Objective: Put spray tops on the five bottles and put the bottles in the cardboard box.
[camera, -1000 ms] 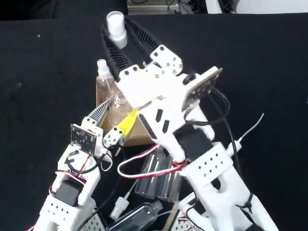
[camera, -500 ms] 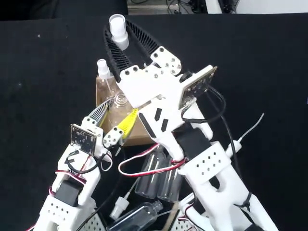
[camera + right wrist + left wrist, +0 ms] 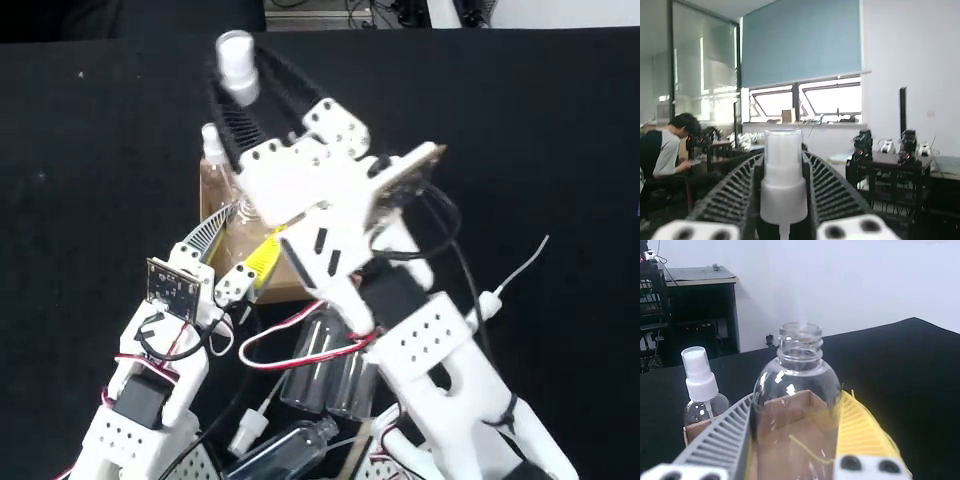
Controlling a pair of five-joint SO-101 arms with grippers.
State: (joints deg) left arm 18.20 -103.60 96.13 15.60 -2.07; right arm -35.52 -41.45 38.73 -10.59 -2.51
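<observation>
Cardboard box point(image 3: 296, 286): open-topped and brown, sitting on the black table point(image 3: 90, 210).
Left gripper point(image 3: 255, 224): over the box, with its grey and yellow fingers closed against the sides of the open bottle.
Open bottle point(image 3: 799, 385): clear and upright with its threaded neck showing, held within the box's outline. I cannot tell whether its base touches the box floor.
Capped bottle point(image 3: 701, 392): upright inside the box at the corner away from the arms, with a white sprayer on its neck.
Right gripper point(image 3: 240, 62): raised above the far edge of the box, with its black ribbed fingers narrowed onto the spray top.
Spray top point(image 3: 784, 182): white, pinched between those fingers above the box's far side.
Spare bottles point(image 3: 326, 366): two clear ones lying side by side on the table just beside the box's near wall, partly under the right arm.
Third bottle point(image 3: 290, 448): lying farther from the box than the spare pair.
Loose spray top point(image 3: 250, 430): on the table beside the third bottle, away from the box.
</observation>
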